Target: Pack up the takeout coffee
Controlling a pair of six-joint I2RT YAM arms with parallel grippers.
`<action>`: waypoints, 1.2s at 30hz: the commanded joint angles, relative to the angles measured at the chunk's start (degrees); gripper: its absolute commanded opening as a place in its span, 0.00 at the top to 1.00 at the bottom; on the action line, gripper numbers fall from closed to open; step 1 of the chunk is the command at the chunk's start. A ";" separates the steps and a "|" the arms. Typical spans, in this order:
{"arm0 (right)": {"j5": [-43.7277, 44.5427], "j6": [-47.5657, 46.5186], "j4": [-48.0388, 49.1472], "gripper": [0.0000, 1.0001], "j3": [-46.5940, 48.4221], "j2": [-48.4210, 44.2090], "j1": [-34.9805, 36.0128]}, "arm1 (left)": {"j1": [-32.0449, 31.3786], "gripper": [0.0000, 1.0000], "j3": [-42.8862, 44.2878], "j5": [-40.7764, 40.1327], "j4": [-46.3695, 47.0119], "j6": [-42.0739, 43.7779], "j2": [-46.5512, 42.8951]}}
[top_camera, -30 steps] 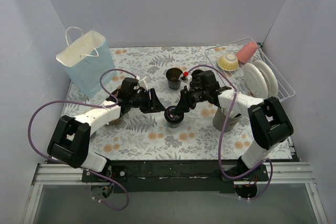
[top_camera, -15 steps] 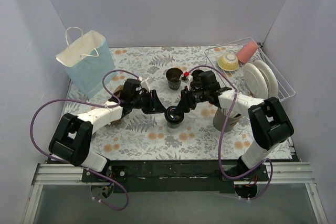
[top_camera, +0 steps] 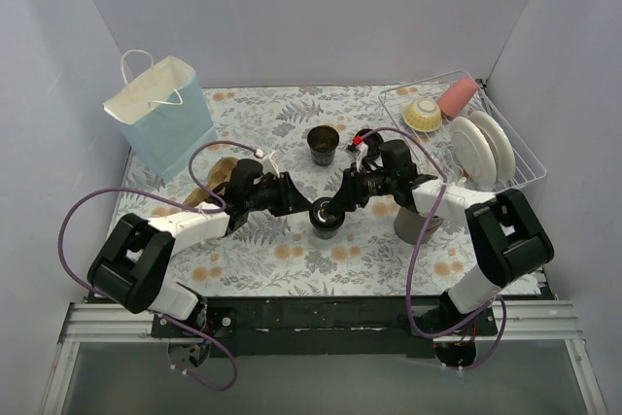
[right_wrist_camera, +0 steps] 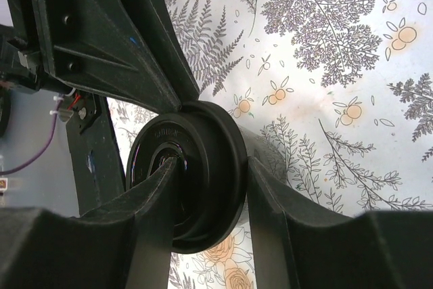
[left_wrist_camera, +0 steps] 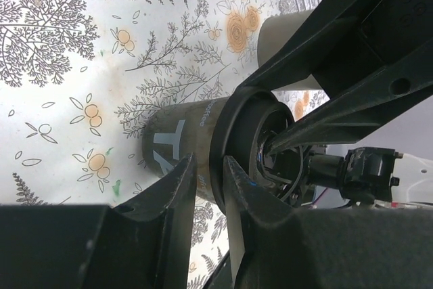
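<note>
A takeout coffee [top_camera: 326, 217], a small black cup with white lettering [left_wrist_camera: 174, 145] and a round black lid [right_wrist_camera: 203, 167], stands mid-table between both arms. My left gripper [top_camera: 309, 209] comes in from the left. Its jaws pinch the lid's rim [left_wrist_camera: 233, 126], one finger under it against the cup wall and one on the lid's top. My right gripper [top_camera: 337, 207] grips from the right, one finger [right_wrist_camera: 162, 191] in the lid's recess and the other [right_wrist_camera: 270, 197] on the cup's side. A second black cup [top_camera: 323, 143], without a lid, stands farther back.
A light blue paper bag [top_camera: 160, 114] stands open at the back left. A white wire dish rack [top_camera: 515, 157] with plates, a bowl and a pink cup is at the right. A grey cylindrical holder [top_camera: 416, 224] sits under the right arm. A tan object [top_camera: 216, 180] lies behind the left arm.
The left gripper has moved right to the cup and narrowed its jaws onto the lid's rim. The right gripper keeps its grip; both arms and the cup have shifted slightly.
</note>
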 commanded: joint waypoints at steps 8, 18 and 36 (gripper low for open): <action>15.46 -1.12 -9.16 0.64 -9.97 2.92 2.40 | -5.91 0.76 -8.17 -6.12 -6.41 -2.61 2.99; 14.14 1.60 -11.70 0.57 -5.06 -3.93 2.40 | -4.07 0.58 13.52 -13.67 -24.96 0.47 -0.18; 22.21 0.38 -26.90 0.34 9.36 -9.56 2.31 | -0.02 0.20 28.22 -23.34 -41.93 11.45 -8.61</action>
